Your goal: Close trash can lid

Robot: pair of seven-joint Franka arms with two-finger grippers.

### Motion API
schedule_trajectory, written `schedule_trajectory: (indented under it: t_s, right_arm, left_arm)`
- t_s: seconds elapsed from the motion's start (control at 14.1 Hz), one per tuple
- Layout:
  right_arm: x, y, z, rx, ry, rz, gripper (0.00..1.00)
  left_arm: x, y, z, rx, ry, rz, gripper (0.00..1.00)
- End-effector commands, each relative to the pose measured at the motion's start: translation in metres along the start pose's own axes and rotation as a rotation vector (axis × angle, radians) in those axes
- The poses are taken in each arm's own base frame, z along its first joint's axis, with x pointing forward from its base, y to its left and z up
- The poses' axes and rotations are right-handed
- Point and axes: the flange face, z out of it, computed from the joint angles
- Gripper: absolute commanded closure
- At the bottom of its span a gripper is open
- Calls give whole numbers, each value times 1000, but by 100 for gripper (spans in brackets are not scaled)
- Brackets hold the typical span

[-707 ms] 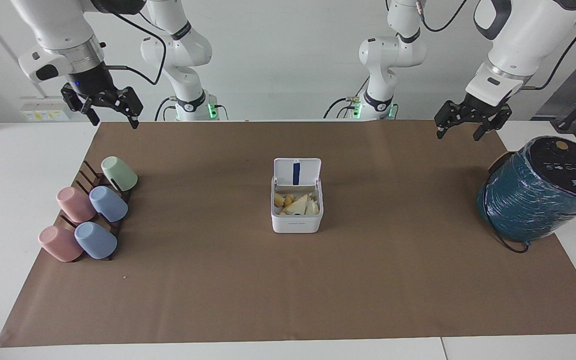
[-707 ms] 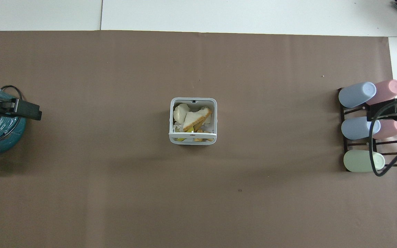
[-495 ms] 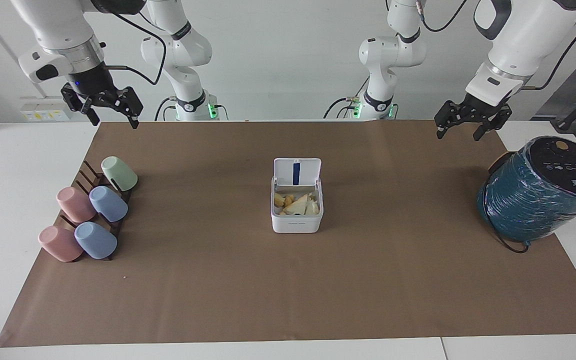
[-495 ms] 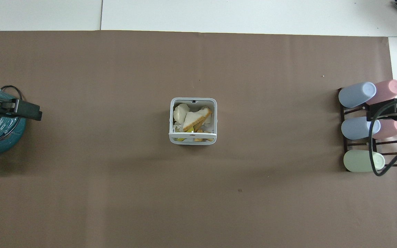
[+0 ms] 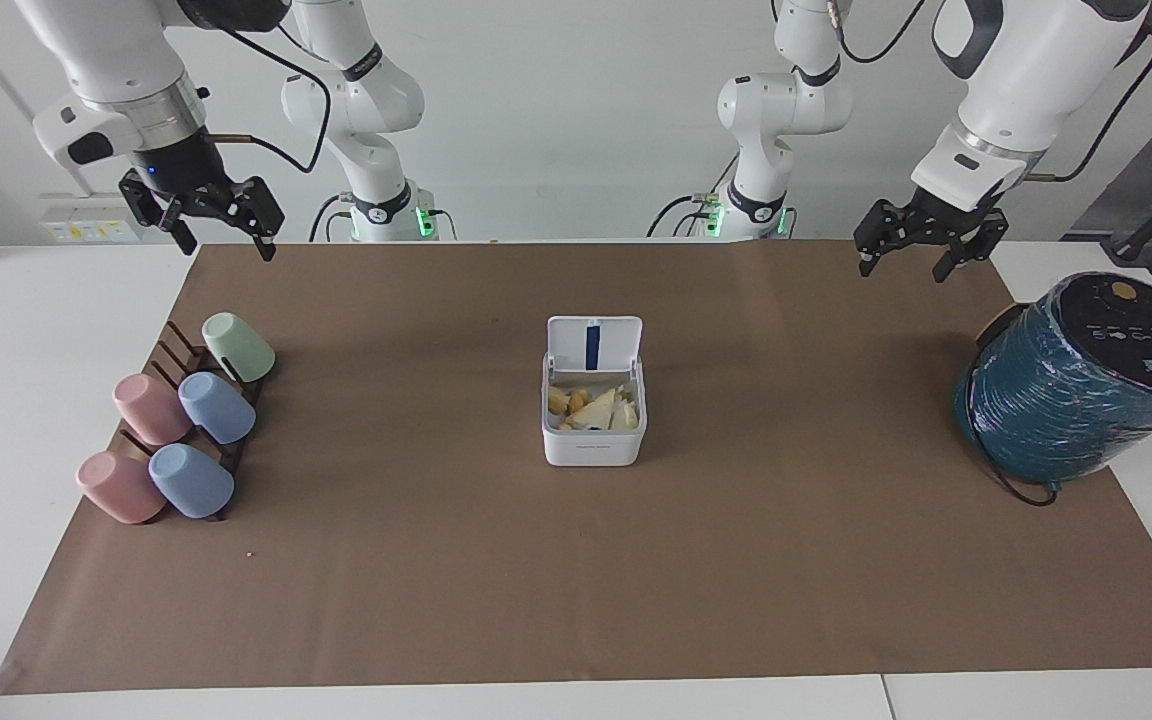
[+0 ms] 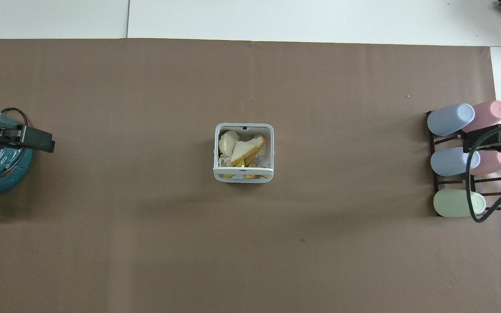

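Centrally, one trash can point(image 5: 594, 420) sits on the brown paper mat point(image 5: 736, 560), well apart from everything else; its lid point(image 5: 594, 345) stands upright on the edge nearer to the robots, blue strip on the underside showing, and food scraps point(image 6: 242, 151) fill the open bin, among them a bread slice. Five tumblers lie tipped on a dark wooden rack point(image 5: 198, 400) toward the right arm's end of the table: one green point(image 5: 237, 347), two blue point(image 5: 217, 407) point(image 5: 191, 480), two pink point(image 5: 150, 408) point(image 5: 120, 487). One teal wrapped cylinder point(image 5: 1066, 385) with a black top stands at the left arm's end, a black cable running round its base. Two grippers, both in the air. Right gripper point(image 5: 226, 240) hangs near the tumblers, above the rack's end of the table, fingers spread apart, nothing between them. Left gripper point(image 5: 903, 268) hangs over the mat near the teal cylinder, fingers likewise parted and empty. Nothing lies between either gripper and the bin; bare mat all around it.
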Motion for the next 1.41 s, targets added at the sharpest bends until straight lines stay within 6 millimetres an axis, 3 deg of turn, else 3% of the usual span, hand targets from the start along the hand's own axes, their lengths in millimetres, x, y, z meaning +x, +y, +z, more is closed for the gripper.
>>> schedule_trajectory:
  t_s: [0.0,0.07,0.21,0.35,0.49,0.85,0.92,1.2,1.34]
  right_arm:
    - [-3,2,-5,20,1,-8,0]
    - [-3,2,-5,20,1,-8,0]
    - [-3,1,-5,22,1,-8,0]
    - [-3,2,-5,20,1,-8,0]
    - [-3,2,-6,20,2,-8,0]
    - [-3,2,-6,20,2,-8,0]
    - [-3,1,-5,22,1,-8,0]
    - [-3,1,-5,22,1,-8,0]
    - [-3,2,-5,20,1,-8,0]
  left_arm:
    - [-4,35,5,12,48,-27,0]
    - [-6,55,7,8,66,-52,18]
    - [-14,88,23,2,88,-22,37]
    - [-23,111,34,-2,106,39,75]
    - [-33,140,42,-10,138,95,97]
    - [-54,216,66,-27,154,237,100]
    - [-53,224,67,-34,174,249,100]
    - [-55,291,97,-58,206,356,100]
    - [-48,311,113,-77,237,342,100]
